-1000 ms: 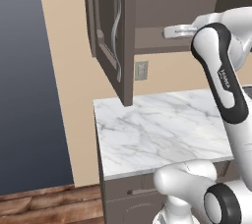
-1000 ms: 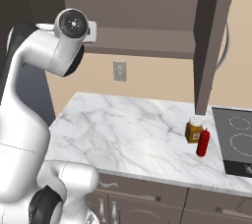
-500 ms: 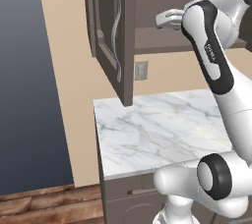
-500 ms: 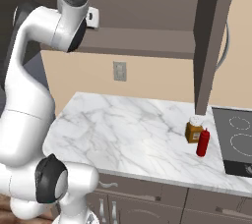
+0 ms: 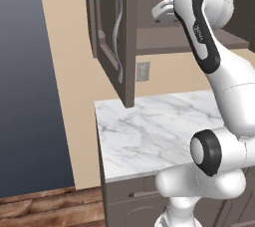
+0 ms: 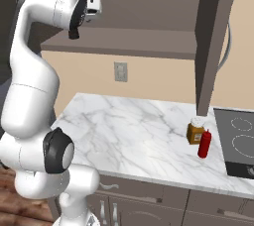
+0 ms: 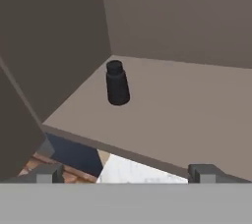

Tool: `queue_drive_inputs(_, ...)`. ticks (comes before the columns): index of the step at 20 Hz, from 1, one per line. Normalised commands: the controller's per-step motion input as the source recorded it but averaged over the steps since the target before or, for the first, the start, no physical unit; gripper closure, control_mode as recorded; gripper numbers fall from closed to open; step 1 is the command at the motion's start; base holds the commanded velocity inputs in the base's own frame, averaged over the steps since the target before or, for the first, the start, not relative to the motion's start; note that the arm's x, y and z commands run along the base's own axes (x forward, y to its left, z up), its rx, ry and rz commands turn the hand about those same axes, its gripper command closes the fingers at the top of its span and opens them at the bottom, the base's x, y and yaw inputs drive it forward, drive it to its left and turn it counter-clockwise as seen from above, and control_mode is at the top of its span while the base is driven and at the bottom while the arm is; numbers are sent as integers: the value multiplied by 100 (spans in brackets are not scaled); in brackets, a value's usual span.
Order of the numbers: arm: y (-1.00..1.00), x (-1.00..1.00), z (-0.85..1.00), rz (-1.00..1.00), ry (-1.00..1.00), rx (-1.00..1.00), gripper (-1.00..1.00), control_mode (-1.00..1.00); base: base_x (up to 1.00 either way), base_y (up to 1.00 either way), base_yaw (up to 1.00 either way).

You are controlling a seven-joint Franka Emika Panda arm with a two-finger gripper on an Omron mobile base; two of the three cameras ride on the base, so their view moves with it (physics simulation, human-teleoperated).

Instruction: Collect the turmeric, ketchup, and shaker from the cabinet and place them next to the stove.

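Going for the shaker, last one in the cabinet

Turmeric [image 6: 195, 132] and ketchup [image 6: 204, 143] are already sitting by the stove [image 6: 239, 141]; gripper [image 7: 126, 171] is hanging wide open at the cabinet [image 5: 115, 32] shelf edge, holding nothing; shaker [image 7: 117, 83] is standing upright near the back corner, so I'd go in level, straddle it mid-body, then close gently so it isn't tipping.

One turmeric [image 6: 195, 131] jar, one ketchup [image 6: 204, 143] bottle, one dark shaker [image 7: 117, 83], one cabinet [image 5: 112, 32], one stove [image 6: 238, 141].
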Motion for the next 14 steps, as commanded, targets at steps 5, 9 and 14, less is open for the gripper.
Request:
queue_drive_inputs(5,12,26,2,0,-13,-3,-100,-100,0,0,0)
queue_drive_inputs(9,2,20,0,0,-18,0,-100,-100,0,0,0)
queue_drive_inputs(14,-1,9,-2,0,-10,-1,-100,-100,0,0,0)
